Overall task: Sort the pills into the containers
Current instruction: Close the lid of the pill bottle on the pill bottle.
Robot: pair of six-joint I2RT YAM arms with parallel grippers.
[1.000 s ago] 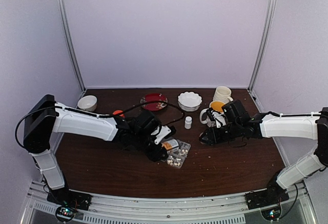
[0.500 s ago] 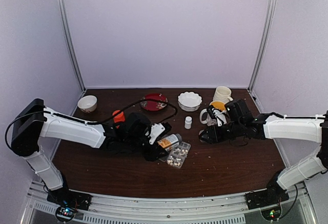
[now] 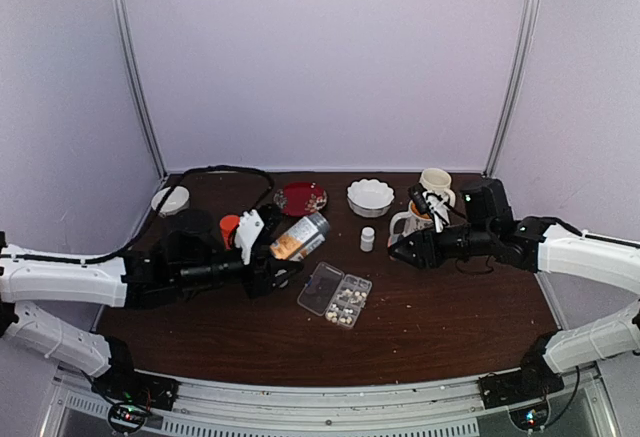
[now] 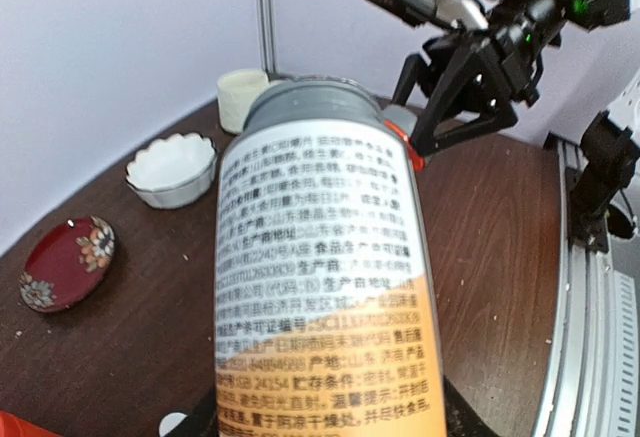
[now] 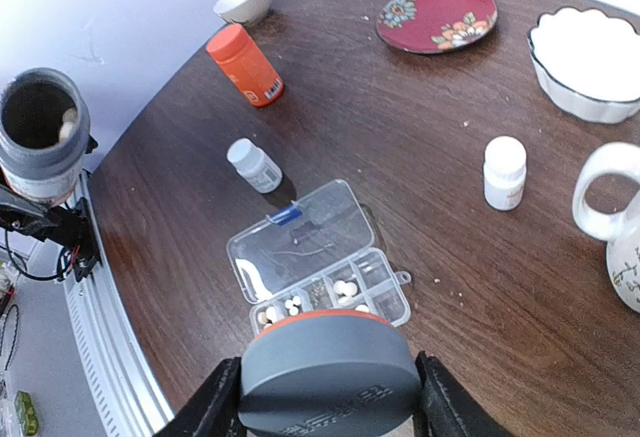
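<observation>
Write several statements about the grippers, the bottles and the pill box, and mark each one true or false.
1. The pill box lies on the table with its lid open. True.
2. The right gripper is empty. False: it holds a grey cap between its fingers.
3. The left gripper holds a large bottle whose mouth is uncapped. True.
4. The small white bottle lies on its side. False: it stands upright with its cap on.
5. Some pills lie in the pill box's cells. True.
</observation>
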